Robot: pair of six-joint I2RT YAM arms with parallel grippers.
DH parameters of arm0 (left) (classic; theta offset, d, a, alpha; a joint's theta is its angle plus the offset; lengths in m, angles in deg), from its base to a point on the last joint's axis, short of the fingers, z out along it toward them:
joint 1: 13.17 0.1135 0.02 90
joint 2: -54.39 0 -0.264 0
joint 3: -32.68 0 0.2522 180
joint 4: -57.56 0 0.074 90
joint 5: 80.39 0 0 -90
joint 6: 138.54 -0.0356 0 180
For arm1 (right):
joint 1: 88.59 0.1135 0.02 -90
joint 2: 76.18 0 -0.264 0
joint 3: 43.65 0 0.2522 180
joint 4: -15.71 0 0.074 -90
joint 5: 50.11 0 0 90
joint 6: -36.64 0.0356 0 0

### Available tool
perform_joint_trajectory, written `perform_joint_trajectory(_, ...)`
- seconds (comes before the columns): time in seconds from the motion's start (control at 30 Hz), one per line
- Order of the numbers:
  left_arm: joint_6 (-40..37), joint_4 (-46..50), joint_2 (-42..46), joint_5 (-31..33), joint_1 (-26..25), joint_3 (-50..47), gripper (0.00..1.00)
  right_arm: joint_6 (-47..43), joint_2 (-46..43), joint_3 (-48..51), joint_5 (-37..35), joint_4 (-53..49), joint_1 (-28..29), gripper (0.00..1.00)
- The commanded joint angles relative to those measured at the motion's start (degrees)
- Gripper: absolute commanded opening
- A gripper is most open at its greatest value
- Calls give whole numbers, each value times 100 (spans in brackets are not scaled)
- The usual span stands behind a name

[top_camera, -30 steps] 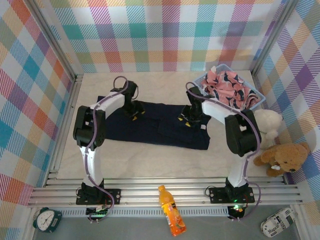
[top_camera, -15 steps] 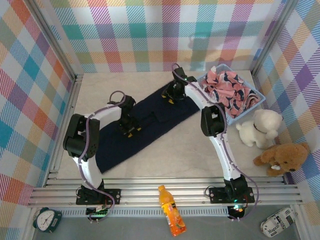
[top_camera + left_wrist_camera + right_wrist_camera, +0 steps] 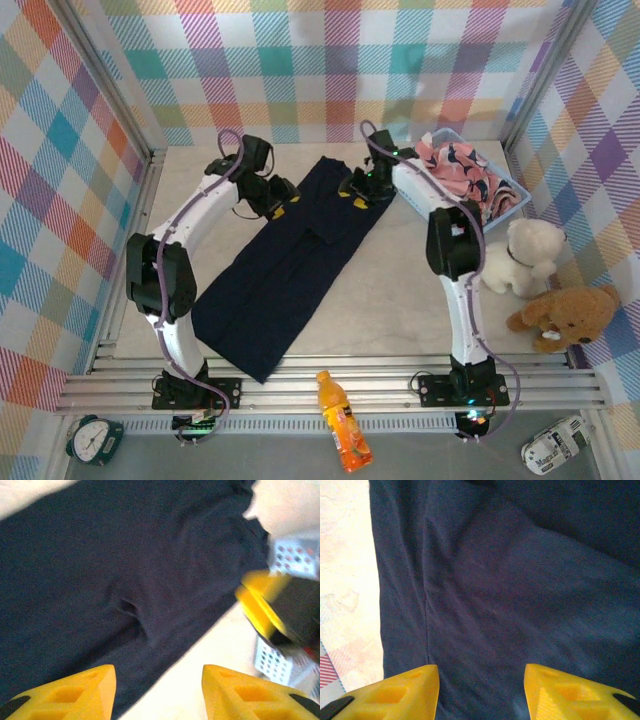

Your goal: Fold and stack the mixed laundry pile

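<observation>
The navy trousers [image 3: 290, 270] lie flat on the table, running diagonally from the far middle to the near left. My left gripper [image 3: 278, 197] hovers at their far left edge, jaws open and empty; in the left wrist view [image 3: 156, 676] the cloth's edge [image 3: 125, 555] and bare table show between the fingers. My right gripper [image 3: 358, 194] is over the trousers' far right end, open with nothing held [image 3: 481, 674], navy cloth [image 3: 520, 580] under it. The pink printed garment [image 3: 455, 170] sits heaped in the basket at the far right.
The light blue basket [image 3: 515, 197] stands against the right back corner. A white teddy [image 3: 525, 250] and a brown teddy [image 3: 565, 315] lie along the right wall. An orange bottle [image 3: 340, 420] lies beyond the near rail. Bare table flanks the trousers on both sides.
The trousers swung from lying crosswise to a diagonal, stretched toward the near left. Both grippers moved to the far end, and the right one opened wider.
</observation>
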State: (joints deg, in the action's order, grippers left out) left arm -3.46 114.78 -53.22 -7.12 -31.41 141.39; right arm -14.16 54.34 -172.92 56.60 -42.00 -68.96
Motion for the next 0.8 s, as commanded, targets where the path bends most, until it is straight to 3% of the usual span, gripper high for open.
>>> perform_joint_trajectory(0.0,-578,393,-522,333,102,-300,36,-69,-558,839,-616,-53,29,48)
perform_joint_trajectory(0.1,-872,448,-581,462,101,-567,22,183,-553,1278,-752,193,30,46)
perform_joint_trajectory(0.27,-1233,437,-491,956,101,-1209,3,270,-118,1062,-777,222,46,45)
perform_joint_trajectory(0.47,-1003,-17,-410,534,49,-2055,0,389,699,290,-681,83,75,45)
perform_joint_trajectory(0.57,-631,-91,-473,170,-194,-2151,0,456,1441,-610,-534,-71,75,45)
perform_joint_trajectory(0.77,646,-693,-758,-651,-732,-1629,0,683,3252,-3601,258,-63,67,44)
